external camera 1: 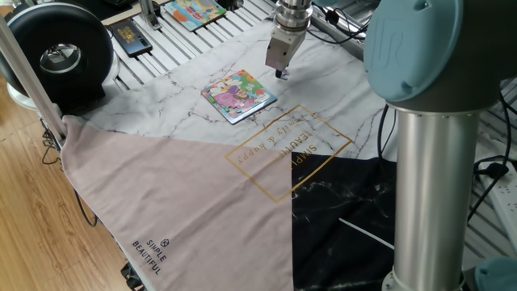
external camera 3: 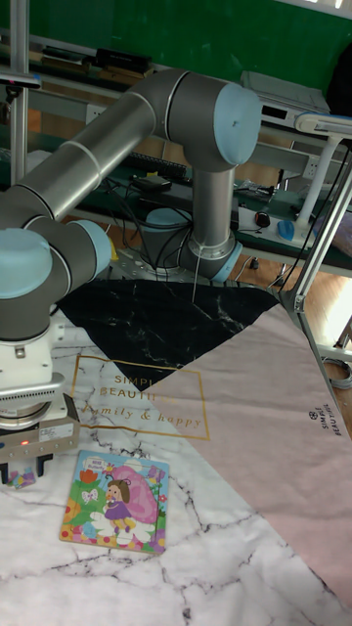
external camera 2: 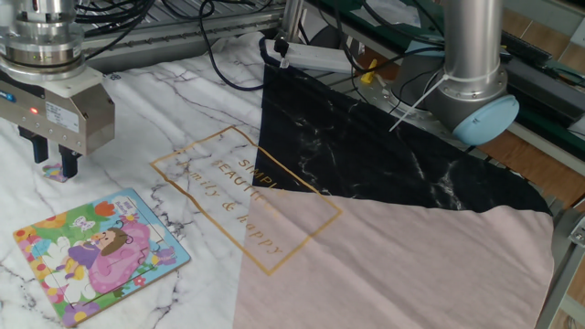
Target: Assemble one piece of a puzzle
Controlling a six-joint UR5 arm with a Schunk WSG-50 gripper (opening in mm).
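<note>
While the piece (external camera 2: 56,171) lies on the cloth between the spread fingers (external camera 2: 71,165) of the gripper (external camera 2: 54,160), nothing is yet pinched. Picking it up and seating it in the puzzle (external camera 2: 99,254), just beside, all remain.

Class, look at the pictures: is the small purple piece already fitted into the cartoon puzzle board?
No: the piece lies on the marble cloth between the gripper fingers, apart from the puzzle.

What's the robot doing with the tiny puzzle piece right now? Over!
Gripper open, fingers straddling the piece on the cloth. Piece not lifted yet. Puzzle lies close by, nothing in the way.
</note>
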